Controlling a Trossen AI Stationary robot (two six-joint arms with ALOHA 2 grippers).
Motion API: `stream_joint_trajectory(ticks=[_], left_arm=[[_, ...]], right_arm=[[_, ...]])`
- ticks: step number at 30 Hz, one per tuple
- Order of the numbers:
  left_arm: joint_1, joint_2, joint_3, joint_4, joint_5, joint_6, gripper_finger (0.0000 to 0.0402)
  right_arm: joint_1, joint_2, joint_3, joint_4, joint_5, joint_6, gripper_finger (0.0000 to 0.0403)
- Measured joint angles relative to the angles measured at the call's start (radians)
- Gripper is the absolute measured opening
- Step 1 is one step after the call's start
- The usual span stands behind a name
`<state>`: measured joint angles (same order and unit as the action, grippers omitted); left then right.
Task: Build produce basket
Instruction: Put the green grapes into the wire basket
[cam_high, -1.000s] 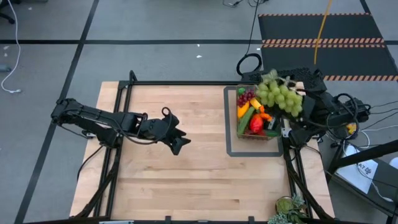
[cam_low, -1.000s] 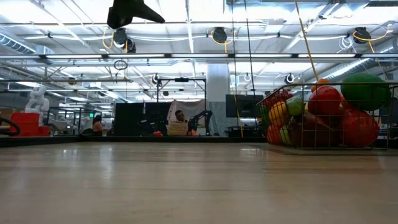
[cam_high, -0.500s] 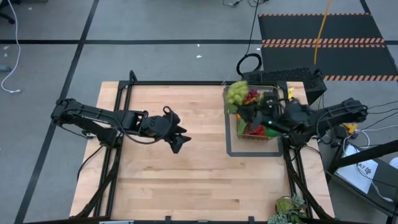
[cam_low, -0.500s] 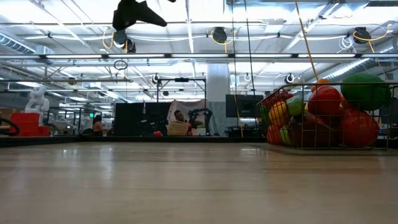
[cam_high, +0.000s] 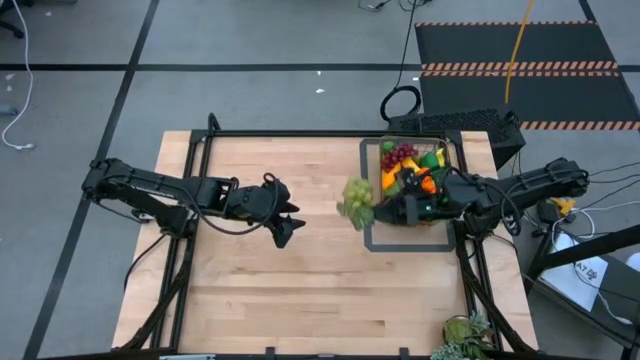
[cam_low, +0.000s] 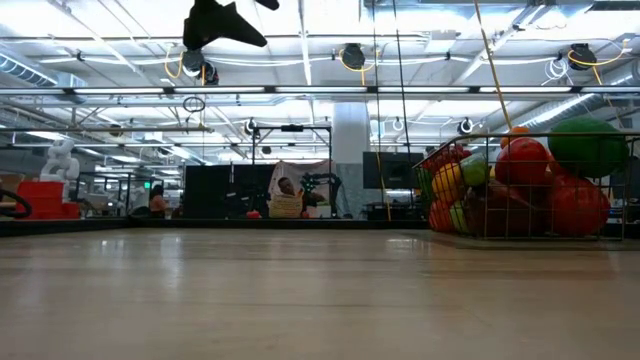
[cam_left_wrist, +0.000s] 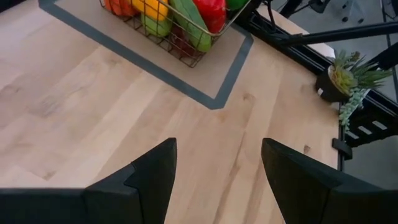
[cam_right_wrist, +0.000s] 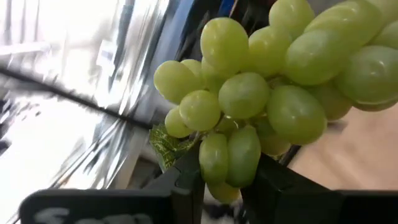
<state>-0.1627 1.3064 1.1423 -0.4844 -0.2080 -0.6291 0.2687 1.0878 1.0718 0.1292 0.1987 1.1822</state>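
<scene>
High view. Two arms. Left gripper (cam_high: 287, 222) extended over mid-table, fingers parted, empty. Right gripper (cam_high: 388, 207) reaching leftward across the basket (cam_high: 446, 180), pinched on one bunch of green grapes (cam_high: 357, 200) hanging over the left edge of the grey taped outline (cam_high: 368, 232). Basket inside that outline, at the table's right rear; contents partly covered by the right arm: one purple grape bunch (cam_high: 398, 155), orange, yellow and green pieces, count not possible.

Low view. Basket (cam_low: 478, 232) at right, cut off by the edge, heaped with red, orange, yellow and green produce. One dark gripper at top; grapes not seen.

Left wrist view. Two dark fingers (cam_left_wrist: 152, 174) apart above bare wood; basket corner (cam_left_wrist: 186, 56) cropped.

Right wrist view. Grapes (cam_right_wrist: 261, 93) across the middle and upper right, stem end clamped between fingers (cam_right_wrist: 186, 180); background blurred.
</scene>
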Motion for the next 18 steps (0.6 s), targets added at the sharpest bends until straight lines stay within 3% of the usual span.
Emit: stream_joint_trajectory(ticks=[6,18], left_arm=[[0.0,0.0,0.0,-0.006,0.002,0.046,0.0234],[-0.01,0.0,0.0,-0.163,0.078,0.058,0.0234]], right_arm=[[0.029,0.0,0.0,-0.004,-0.224,0.056,0.0075],[0.057,0.0,0.0,-0.114,-0.3,0.171,0.0075]])
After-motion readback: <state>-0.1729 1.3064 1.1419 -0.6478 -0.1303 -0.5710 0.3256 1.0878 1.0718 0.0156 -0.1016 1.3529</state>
